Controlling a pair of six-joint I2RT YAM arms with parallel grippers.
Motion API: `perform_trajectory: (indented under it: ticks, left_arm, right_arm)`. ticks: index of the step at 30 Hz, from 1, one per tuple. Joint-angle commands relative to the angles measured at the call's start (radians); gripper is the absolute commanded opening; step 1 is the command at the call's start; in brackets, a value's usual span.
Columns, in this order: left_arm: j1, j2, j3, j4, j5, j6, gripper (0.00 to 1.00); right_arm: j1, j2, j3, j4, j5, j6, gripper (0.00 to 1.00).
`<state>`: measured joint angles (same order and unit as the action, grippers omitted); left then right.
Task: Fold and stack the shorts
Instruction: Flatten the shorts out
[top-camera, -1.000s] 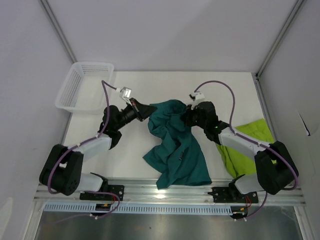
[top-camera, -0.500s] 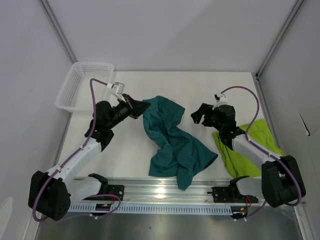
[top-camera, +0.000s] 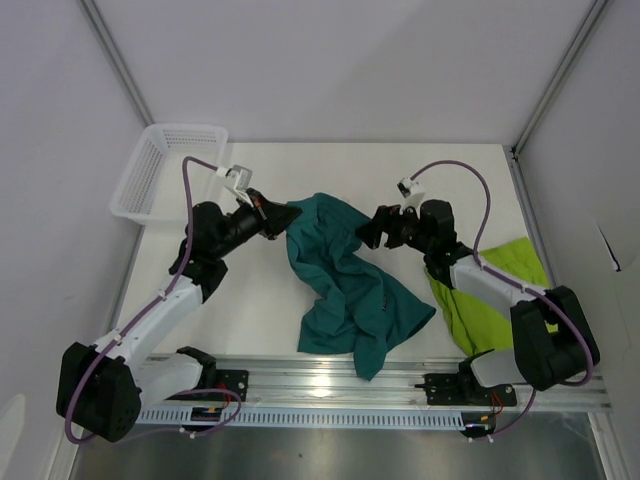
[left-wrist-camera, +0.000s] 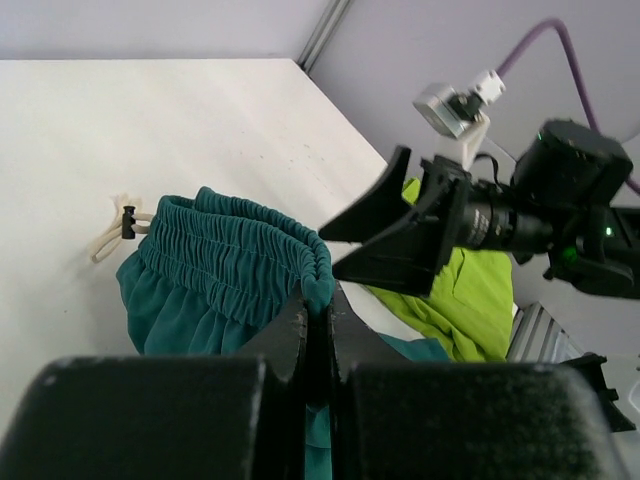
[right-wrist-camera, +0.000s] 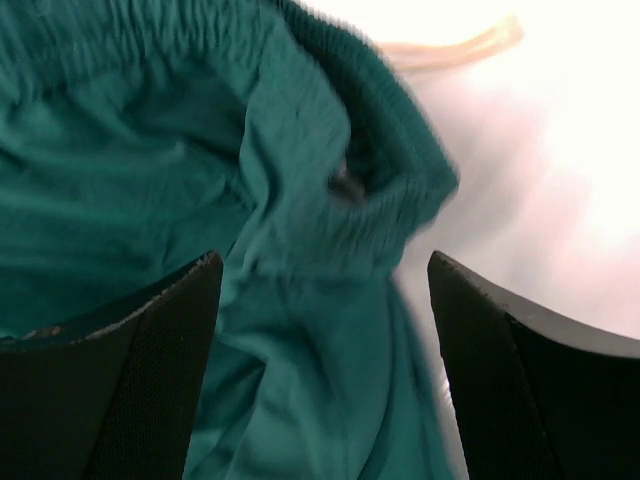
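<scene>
Teal shorts (top-camera: 345, 290) sprawl crumpled from the middle of the tabletop (top-camera: 330, 170) to its near edge, their waistband pinched tight in the left gripper (top-camera: 278, 220). Beside the waistband's right end, the right gripper (top-camera: 372, 232) hangs wide open. Lime shorts (top-camera: 495, 290) lie along the right edge, and a basket (top-camera: 160, 175) sits at the far-left corner.

In the right wrist view the teal shorts (right-wrist-camera: 290, 340) are blurred and run off the left, top and bottom edges below the right tool (right-wrist-camera: 325, 262). The drawstring (right-wrist-camera: 450, 47) beyond its fingers is only a pale smear. In the left wrist view the left tool (left-wrist-camera: 318, 300) hides the cloth under its pinch, and the right tool covers part of the lime green shorts (left-wrist-camera: 470, 300) behind it.
</scene>
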<state>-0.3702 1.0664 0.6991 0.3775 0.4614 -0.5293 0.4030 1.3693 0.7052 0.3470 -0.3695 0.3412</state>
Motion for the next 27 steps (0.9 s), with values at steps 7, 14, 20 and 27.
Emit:
perform_trajectory:
  ticks: [7,14,20,27]
  left_arm:
    - [0.002,0.026,0.030,0.028,0.036,0.045,0.00]
    - [0.002,0.032,0.037,0.032,0.045,0.045,0.00]
    - [0.002,0.026,0.031,0.032,0.053,0.049,0.00]
    - [0.002,0.029,0.036,0.029,0.062,0.055,0.00]
  right_arm:
    - [0.042,0.102,0.211,-0.132,0.030,-0.220,0.85]
    - [0.040,0.195,0.283,-0.169,-0.048,-0.243,0.84]
    - [0.019,0.277,0.378,-0.189,-0.135,-0.254,0.84]
    - [-0.007,0.361,0.496,-0.286,-0.224,-0.269,0.84]
